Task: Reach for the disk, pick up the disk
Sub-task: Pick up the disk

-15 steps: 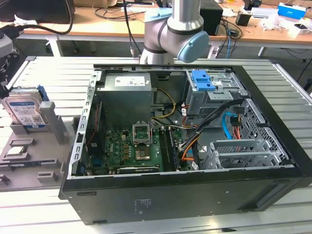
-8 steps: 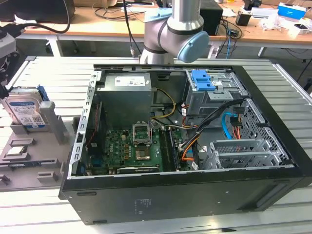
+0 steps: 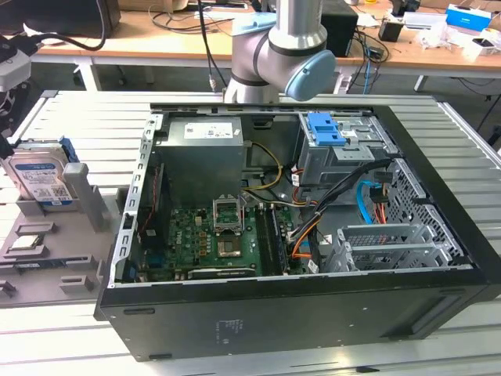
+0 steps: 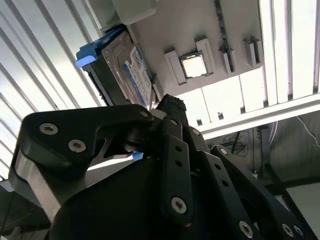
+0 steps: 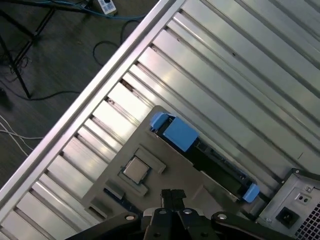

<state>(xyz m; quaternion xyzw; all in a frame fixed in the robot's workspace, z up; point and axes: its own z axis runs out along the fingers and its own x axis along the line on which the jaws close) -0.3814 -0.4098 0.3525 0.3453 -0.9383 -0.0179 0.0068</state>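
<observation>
The disk (image 3: 37, 176) is a silver hard drive with a white-and-blue label and blue side rails. It stands on edge in a grey holder (image 3: 55, 235) at the exterior view's left, beside the computer case. In the first wrist view the disk (image 5: 215, 161) shows edge-on between its blue rail ends. My gripper (image 5: 173, 195) hangs well above the holder with its black fingertips together and nothing between them. In the second wrist view the gripper (image 4: 172, 106) is some way from the disk (image 4: 127, 67), not touching it.
An open black computer case (image 3: 297, 313) holds a motherboard, cables and a blue latch plate (image 3: 325, 129). Its power supply corner (image 5: 295, 212) lies close to the disk. A small square silver chip (image 5: 136, 170) sits in the holder. The slatted metal table (image 5: 240, 65) ends at an edge over the floor.
</observation>
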